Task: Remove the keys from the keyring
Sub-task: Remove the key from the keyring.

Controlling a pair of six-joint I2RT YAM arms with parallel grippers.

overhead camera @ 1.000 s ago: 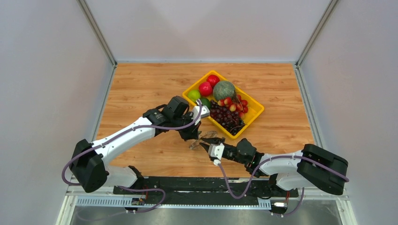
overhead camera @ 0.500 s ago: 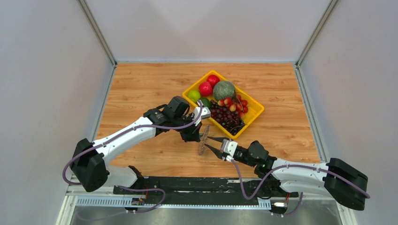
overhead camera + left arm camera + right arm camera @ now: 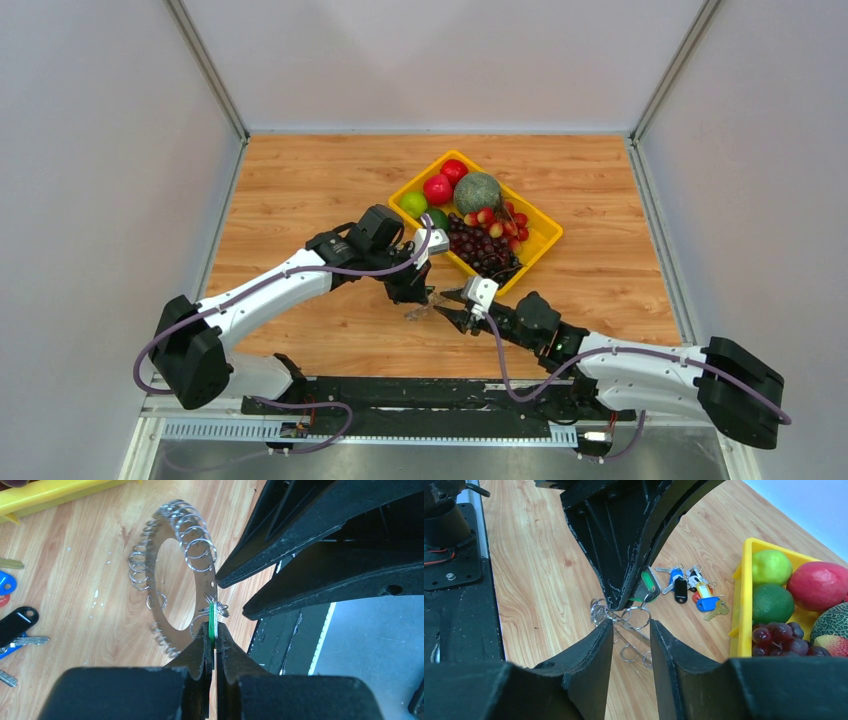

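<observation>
Left gripper (image 3: 212, 632) pinches the green tag (image 3: 212, 616) of the keyring (image 3: 208, 592), at the near middle of the wooden table (image 3: 300, 180), just near of the yellow fruit tray (image 3: 543, 252). Right gripper (image 3: 631, 625) fingers are spread either side of the ring's silver loops. The tag's label is too small to read.

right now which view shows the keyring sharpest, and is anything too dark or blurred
Left wrist view: keyring sharpest, small glints on the metal; left gripper pinching the green tag is a dark mass. Right wrist view: open right gripper fills the bottom, black, little detail. Top external view: even light, keyring too small to resolve.
</observation>
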